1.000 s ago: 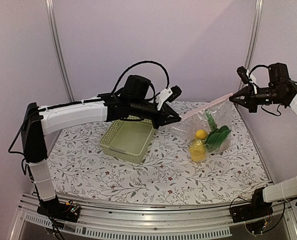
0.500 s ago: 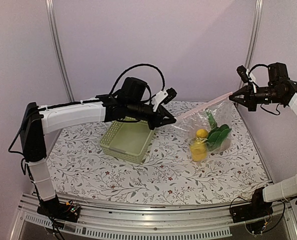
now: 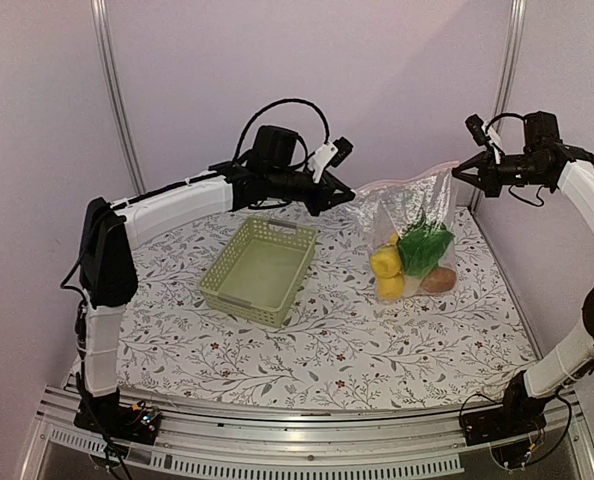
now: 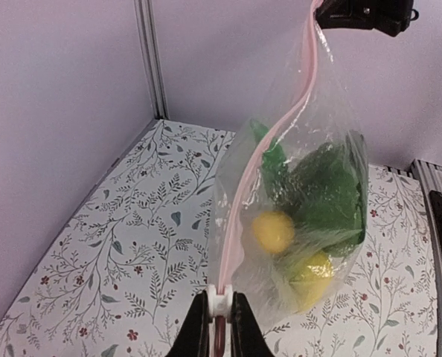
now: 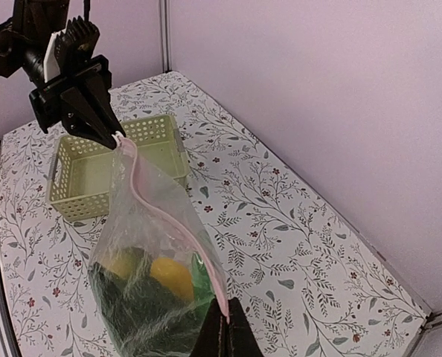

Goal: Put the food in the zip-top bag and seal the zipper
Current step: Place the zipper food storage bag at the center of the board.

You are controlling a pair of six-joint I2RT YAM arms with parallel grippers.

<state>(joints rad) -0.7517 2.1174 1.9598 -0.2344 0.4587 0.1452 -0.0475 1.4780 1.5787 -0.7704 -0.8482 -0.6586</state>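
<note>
The clear zip-top bag [image 3: 417, 215] hangs between both grippers above the table's back right, its pinkish zipper [image 3: 402, 181] stretched along the top. Inside lie the food: yellow pieces [image 3: 384, 264], leafy green [image 3: 423, 246] and a brown piece [image 3: 438, 279]. My left gripper [image 3: 351, 198] is shut on the white slider [image 4: 221, 297] at the zipper's left end. My right gripper [image 3: 461, 172] is shut on the zipper's right end [image 5: 222, 305]. The bag also shows in the left wrist view [image 4: 310, 193] and in the right wrist view [image 5: 150, 275].
A pale green lattice basket [image 3: 259, 270] stands left of the bag, with nothing visible in it; it also shows in the right wrist view [image 5: 109, 167]. Metal frame posts [image 3: 117, 100] rise at the back corners. The flowered tablecloth [image 3: 327, 350] spreads in front.
Both grippers have moved the bag towards the back. The left gripper has moved back with the zipper's end, and the bag now hangs more upright with the food at its bottom.
</note>
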